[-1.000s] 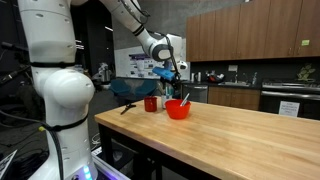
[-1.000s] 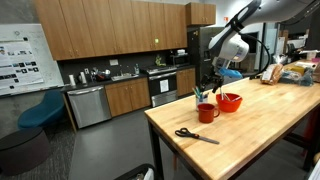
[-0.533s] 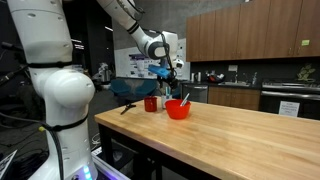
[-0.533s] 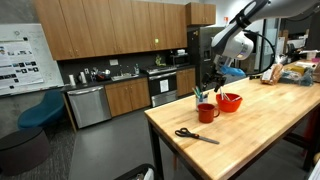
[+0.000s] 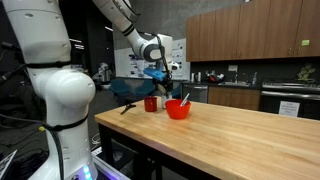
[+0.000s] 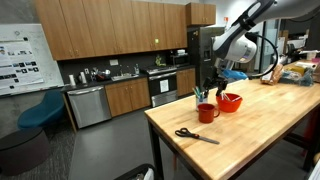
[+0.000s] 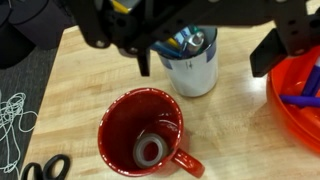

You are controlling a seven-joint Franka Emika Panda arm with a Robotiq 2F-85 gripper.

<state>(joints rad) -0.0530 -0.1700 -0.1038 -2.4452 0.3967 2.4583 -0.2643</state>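
The 2 fingers (image 7: 268, 52) of the gripper (image 7: 205, 62) stand wide apart and hold nothing. In the wrist view they straddle the white cup (image 7: 192, 62) from above, not touching it as far as I can tell. In an exterior view the gripper (image 6: 210, 84) hangs just above the cluster of vessels.

The risk, as I judge it, lies in the crowding. The cup stands just beside the red mug (image 7: 140, 135) and near the red bowl (image 7: 298, 100). A finger coming down off-centre could land on the mug's rim, or strike the pens (image 7: 190, 42) sticking out of the cup. The cup is tall and narrow and looks light, so a sideways nudge might topple it and spill its contents across the surface (image 7: 240, 140).

The cup is white, cylindrical and upright, with blue and dark items inside. It stands near the surface's end, behind the mug, which holds a grey ring (image 7: 150, 150). Scissors (image 7: 40, 168) lie well apart.
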